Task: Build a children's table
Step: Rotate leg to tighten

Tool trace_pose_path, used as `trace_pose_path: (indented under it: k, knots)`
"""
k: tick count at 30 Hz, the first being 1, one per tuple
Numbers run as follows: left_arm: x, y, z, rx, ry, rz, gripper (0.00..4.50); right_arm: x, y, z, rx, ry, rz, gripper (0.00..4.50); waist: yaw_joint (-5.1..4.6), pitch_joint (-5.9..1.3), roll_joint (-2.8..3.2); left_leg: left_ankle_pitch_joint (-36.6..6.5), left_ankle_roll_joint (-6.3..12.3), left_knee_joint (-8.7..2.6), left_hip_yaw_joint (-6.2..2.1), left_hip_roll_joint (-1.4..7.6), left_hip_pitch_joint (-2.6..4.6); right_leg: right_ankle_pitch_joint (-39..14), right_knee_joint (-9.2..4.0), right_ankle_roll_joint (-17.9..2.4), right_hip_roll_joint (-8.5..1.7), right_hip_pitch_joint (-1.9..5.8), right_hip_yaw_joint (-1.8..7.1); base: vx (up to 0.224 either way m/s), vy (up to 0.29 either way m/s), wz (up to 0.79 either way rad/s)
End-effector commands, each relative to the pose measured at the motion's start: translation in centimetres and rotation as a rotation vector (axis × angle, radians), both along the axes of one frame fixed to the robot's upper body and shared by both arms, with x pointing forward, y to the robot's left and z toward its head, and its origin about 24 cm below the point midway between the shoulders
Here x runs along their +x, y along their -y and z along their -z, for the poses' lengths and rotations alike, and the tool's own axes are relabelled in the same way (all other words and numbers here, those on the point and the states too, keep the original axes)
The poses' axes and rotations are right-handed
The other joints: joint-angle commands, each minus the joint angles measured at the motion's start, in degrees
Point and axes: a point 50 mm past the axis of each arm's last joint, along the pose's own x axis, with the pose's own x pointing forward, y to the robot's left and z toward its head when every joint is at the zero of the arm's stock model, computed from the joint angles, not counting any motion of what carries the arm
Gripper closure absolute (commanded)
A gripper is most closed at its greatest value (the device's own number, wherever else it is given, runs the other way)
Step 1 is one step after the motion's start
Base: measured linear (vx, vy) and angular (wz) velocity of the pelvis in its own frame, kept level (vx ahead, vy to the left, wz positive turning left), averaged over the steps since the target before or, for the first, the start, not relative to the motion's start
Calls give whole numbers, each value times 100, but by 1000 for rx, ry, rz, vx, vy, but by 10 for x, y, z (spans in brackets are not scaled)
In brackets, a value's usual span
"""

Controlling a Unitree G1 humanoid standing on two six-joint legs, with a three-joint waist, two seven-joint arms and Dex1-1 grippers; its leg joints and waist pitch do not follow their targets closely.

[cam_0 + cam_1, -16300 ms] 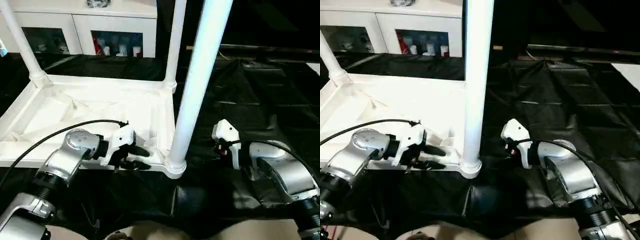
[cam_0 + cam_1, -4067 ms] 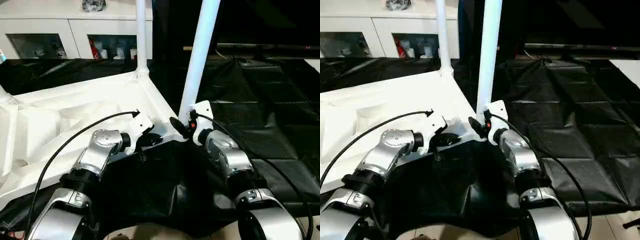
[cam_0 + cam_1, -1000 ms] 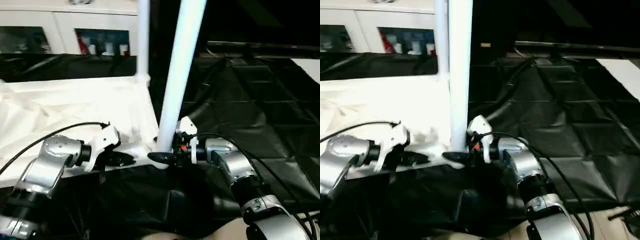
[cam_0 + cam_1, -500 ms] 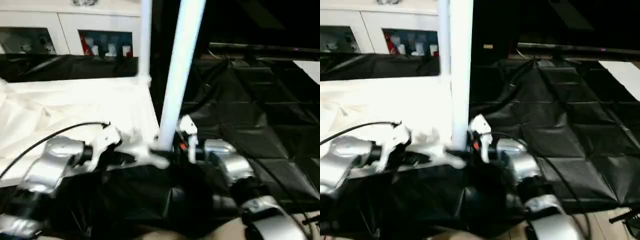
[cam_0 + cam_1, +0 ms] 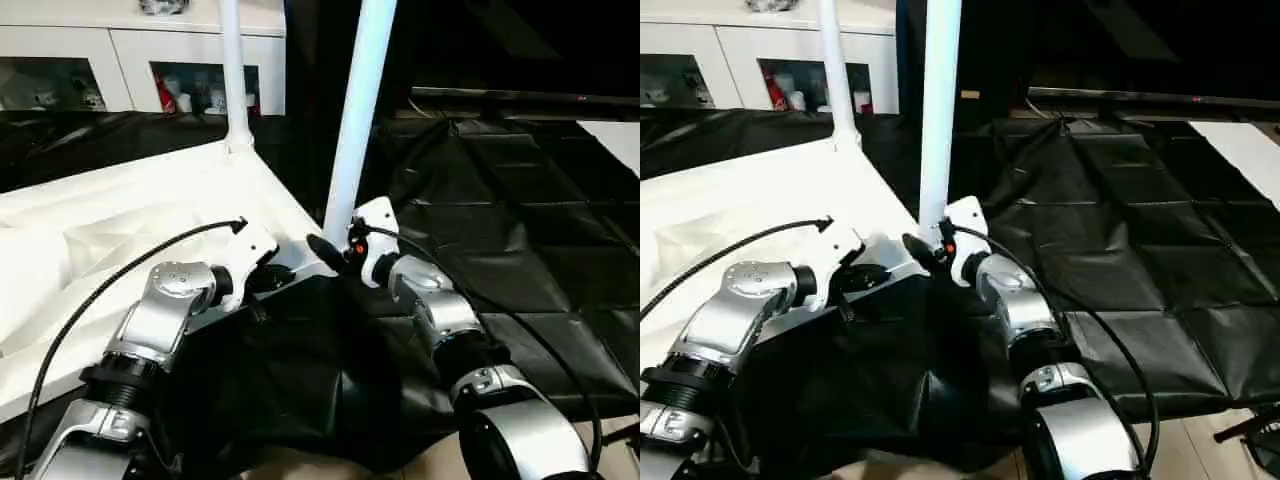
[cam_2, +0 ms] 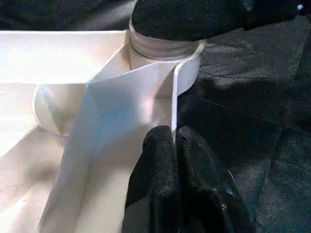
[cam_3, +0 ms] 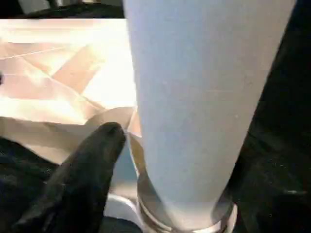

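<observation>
Down on the black sheeting point(image 5: 520, 250) lies the white plastic rectangular tabletop point(image 5: 120, 230), ribbed underside up, and I've got both arms at its nearest corner. My left claw point(image 6: 172, 141) is pinched narrow onto the thin white rim wall just beside the round corner socket point(image 6: 163, 48); in the left wrist view the two black fingers point(image 6: 155, 165) press together with that wall edge between their tips. Standing upright in that same socket is a long white cylindrical tube leg point(image 5: 358, 110), and my right claw point(image 5: 325, 248) sits at its base. From the right wrist view I see one black finger point(image 7: 82, 170) alongside the tube's foot, close to the socket collar; whether that claw is clamped on the leg or just spread around it, I cannot tell. A second white tube leg point(image 5: 233, 70) stands upright in the far corner socket. Behind it all, the white glass-door cabinet point(image 5: 120, 60) runs along the back, small items on its shelves.
</observation>
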Motion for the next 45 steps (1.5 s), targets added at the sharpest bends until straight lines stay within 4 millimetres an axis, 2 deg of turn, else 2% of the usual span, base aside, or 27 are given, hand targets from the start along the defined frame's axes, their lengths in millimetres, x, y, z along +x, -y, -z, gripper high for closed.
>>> trace_pose_path:
  k: [1, 3, 5, 7, 8, 13, 14, 15, 16, 17, 20, 21, 22, 24, 25, 30, 33, 35, 37, 38, 39, 42, 45]
  knots:
    - [2, 18, -6, -31, 42, 52, 450, -28, -47, 14, 21, -77, -297, 77, 49, -326, 58, -1071, 192, -367, -189, 337, 15, -1309, -443, -1025, -572, 268, 358, 0, 0, 0]
    - [-4, 13, -5, -28, 20, 97, 450, -29, -43, 13, 21, -67, -349, 77, 37, -335, 65, -964, 232, -357, -180, 334, 11, -1045, -417, -1111, -565, 278, 356, 0, 0, 0]
    - [-9, 7, -4, -25, -2, 152, 450, -31, -36, 11, 15, -57, -414, 77, 26, -339, 106, -944, 282, -350, -180, 334, 5, -863, -404, -1186, -563, 296, 355, 0, 0, 0]
    - [-13, 2, -3, -20, -22, 190, 450, -32, -30, 11, 7, -52, -461, 77, 9, -337, 121, -920, 334, -347, -171, 340, 16, -643, -387, -1280, -543, 289, 353, 0, 0, 0]
    - [-16, 0, -3, -22, -36, 211, 450, -33, -27, 10, 4, -52, -488, 77, 15, -336, 159, -939, 317, -347, -174, 345, 36, -644, -385, -1298, -541, 282, 350, 0, 0, 0]
    - [-23, -11, -4, -19, -75, 287, 450, -39, -15, 9, -6, -65, -603, 77, 44, -306, 209, -1322, 142, -369, -163, 364, 62, -1119, -431, -1284, -524, 273, 340, 0, 0, 0]
    - [-23, -11, -4, -19, -77, 297, 450, -40, -14, 9, -10, -66, -611, 77, 50, -302, 200, -1338, 133, -368, -163, 363, 58, -1174, -436, -1273, -528, 275, 343, 0, 0, 0]
    - [-24, -13, -4, -21, -88, 307, 450, -41, -11, 9, -22, -67, -627, 77, 73, -308, 230, -1358, 109, -367, -161, 367, 72, -1226, -440, -1260, -533, 263, 347, 0, 0, 0]
    - [-24, -13, -4, -21, -88, 307, 450, -41, -11, 9, -22, -67, -627, 77, 85, -315, 215, -1307, 104, -362, -163, 362, 63, -1197, -429, -1258, -533, 275, 349, 0, 0, 0]
    - [-26, -14, -4, -23, -98, 324, 450, -41, -10, 10, -28, -73, -640, 77, 95, -313, 253, -1287, 102, -363, -167, 364, 64, -1174, -424, -1260, -536, 269, 352, 0, 0, 0]
    - [-29, -17, -5, -27, -119, 350, 450, -45, -7, 10, -34, -93, -685, 77, 143, -325, 248, -1178, 137, -357, -156, 373, 57, -965, -403, -1281, -520, 278, 348, 0, 0, 0]
    - [-29, -17, -5, -28, -122, 353, 450, -45, -6, 10, -34, -95, -685, 107, 162, -322, 298, -1167, 128, -363, -162, 371, 60, -937, -400, -1271, -521, 269, 343, 0, 0, 0]
    - [-29, -17, -5, -27, -122, 353, 450, -45, -6, 10, -34, -96, -686, 107, 160, -320, 273, -1240, 103, -366, -157, 368, 67, -993, -416, -1266, -519, 264, 342, 0, 0, 0]
    - [-30, -18, -5, -27, -128, 357, 450, -46, -6, 10, -31, -107, -694, 112, 178, -315, 266, -1294, 68, -369, -161, 362, 69, -1154, -429, -1236, -527, 271, 345, 0, 0, 0]
    - [-30, -18, -5, -27, -127, 357, 450, -46, -6, 10, -31, -111, -699, 131, 184, -315, 248, -1297, 59, -366, -158, 360, 69, -1212, -436, -1213, -533, 269, 350, 0, 0, 0]
    - [-29, -18, -4, -36, -124, 345, 450, -47, -8, 10, -24, -123, -704, 159, 184, -328, 266, -1195, 55, -368, -164, 364, 66, -1054, -413, -1219, -522, 269, 342, 0, 0, 0]
    - [-24, -15, -5, -58, -103, 300, 450, -44, -9, 11, -26, -126, -646, 187, 184, -325, 261, -1187, 72, -361, -159, 354, 59, -1052, -421, -1215, -527, 275, 342, 0, 0, 0]
    - [-16, -11, -5, -62, -65, 234, 450, -36, -11, 16, -48, -142, -500, 201, 172, -314, 262, -1195, 40, -364, -158, 346, 65, -1193, -442, -1181, -529, 256, 350, 0, 0, 0]
    - [-9, -6, -4, -64, -39, 177, 450, -29, -14, 20, -70, -147, -355, 222, 150, -292, 245, -1391, -24, -371, -180, 326, 77, -1814, -506, -1024, -557, 236, 359, 0, 0, 0]
    - [-9, -6, -4, -64, -39, 177, 450, -29, -14, 20, -70, -147, -355, 225, 141, -283, 253, -1458, -56, -372, -183, 318, 95, -2030, -534, -965, -557, 215, 361, 0, 0, 0]
    - [-6, -3, -3, -63, -25, 143, 450, -26, -16, 23, -74, -151, -283, 228, 148, -298, 261, -1507, -91, -372, -199, 325, 110, -2242, -545, -880, -569, 220, 357, 0, 0, 0]
    - [2, 3, 0, -50, -6, 71, 450, -24, -25, 25, -70, -159, -183, 240, 120, -294, 253, -1601, -107, -386, -206, 324, 104, -2375, -570, -766, -561, 199, 360, 0, 0, 0]
    - [8, 16, 3, -58, 12, 13, 450, -20, -36, 23, -47, -157, -93, 241, 102, -297, 261, -1623, -124, -388, -207, 318, 116, -2331, -578, -761, -552, 183, 357, 0, 0, 0]
